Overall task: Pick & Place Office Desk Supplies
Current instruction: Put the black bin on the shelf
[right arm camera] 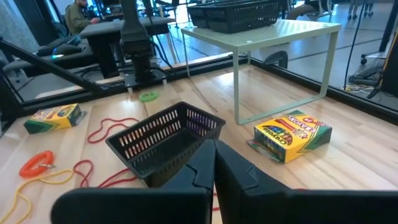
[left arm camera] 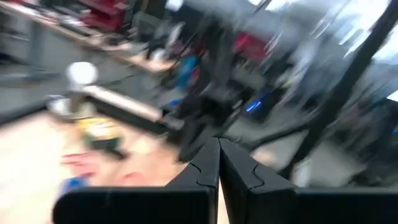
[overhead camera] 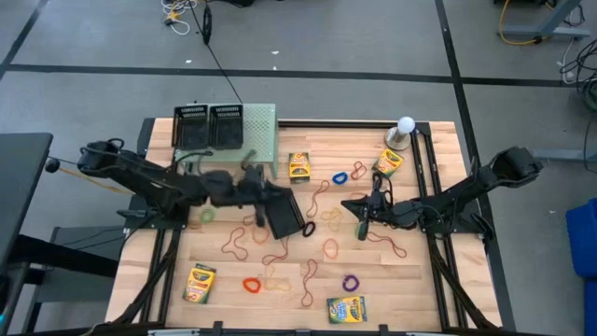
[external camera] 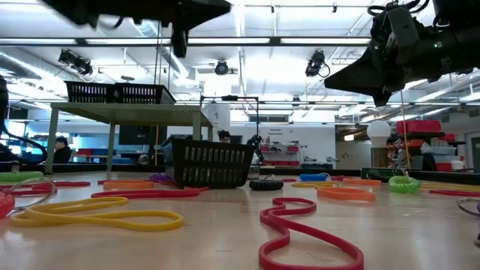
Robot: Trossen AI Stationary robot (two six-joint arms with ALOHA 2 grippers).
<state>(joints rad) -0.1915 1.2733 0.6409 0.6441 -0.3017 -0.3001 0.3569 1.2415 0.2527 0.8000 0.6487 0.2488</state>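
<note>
Tray (right arm camera: pixel 163 142) beyond right fingers (right arm camera: pixel 200 168).

Two mesh trays (overhead camera: pixel 209 126) atop stand (overhead camera: pixel 261 135) at table's (overhead camera: pixel 438 280) far left corner; third tray (overhead camera: pixel 284 216) mid-table; globe (overhead camera: pixel 404 131) far right.

One black mesh tray (overhead camera: pixel 284 218) lies tilted mid-table, and two more (overhead camera: pixel 208 125) sit side by side on the green stand. Four yellow-and-green crayon boxes (overhead camera: pixel 299 166) and many coloured rubber bands (overhead camera: pixel 330 247) lie scattered flat across the wood.

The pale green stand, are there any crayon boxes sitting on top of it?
No, the pale green stand carries only two black mesh trays; the nearest crayon box lies on the table beside it.
</note>
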